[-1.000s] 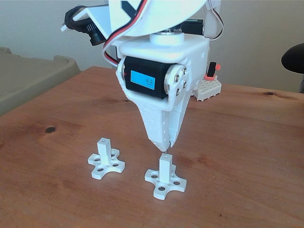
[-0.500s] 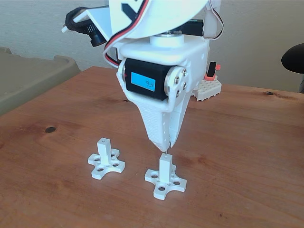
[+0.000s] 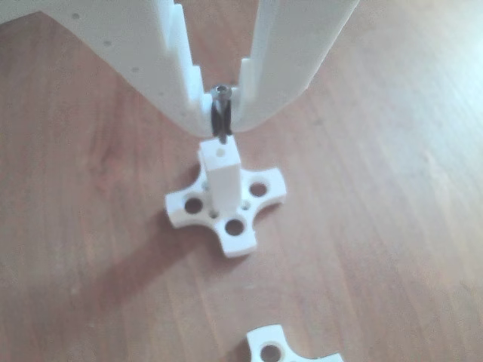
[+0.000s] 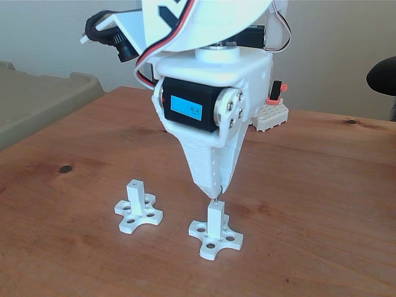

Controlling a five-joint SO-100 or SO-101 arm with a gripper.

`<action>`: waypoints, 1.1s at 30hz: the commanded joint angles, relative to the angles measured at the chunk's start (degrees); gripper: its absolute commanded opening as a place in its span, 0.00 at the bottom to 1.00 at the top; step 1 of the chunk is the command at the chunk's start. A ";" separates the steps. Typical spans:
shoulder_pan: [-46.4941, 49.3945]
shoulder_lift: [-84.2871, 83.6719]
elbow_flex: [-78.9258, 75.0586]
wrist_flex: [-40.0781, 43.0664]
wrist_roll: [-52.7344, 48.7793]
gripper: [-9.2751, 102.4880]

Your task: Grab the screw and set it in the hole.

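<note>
Currently we list: wooden surface point(image 4: 322, 204); white gripper point(image 3: 220, 121), jaws clamped on the screw; two cross-based posts, one point(image 4: 215, 221) under the jaws, another point(image 4: 135, 197) beside it; screw point(image 3: 219, 113), upright, tip just above the hole point(image 3: 220, 151).

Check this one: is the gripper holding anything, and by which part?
Yes. The gripper is shut on the screw, pinching it just under the head, with the tip hanging right above the hole in the post.
</note>
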 commanded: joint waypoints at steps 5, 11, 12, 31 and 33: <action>-0.09 0.70 -0.53 -0.70 -0.44 0.04; -0.09 0.70 -0.26 -0.88 -0.44 0.04; -0.09 0.62 -0.26 -0.97 -0.53 0.04; 0.00 0.09 0.26 -1.41 -0.79 0.04; 0.00 0.09 0.26 -1.32 -0.79 0.04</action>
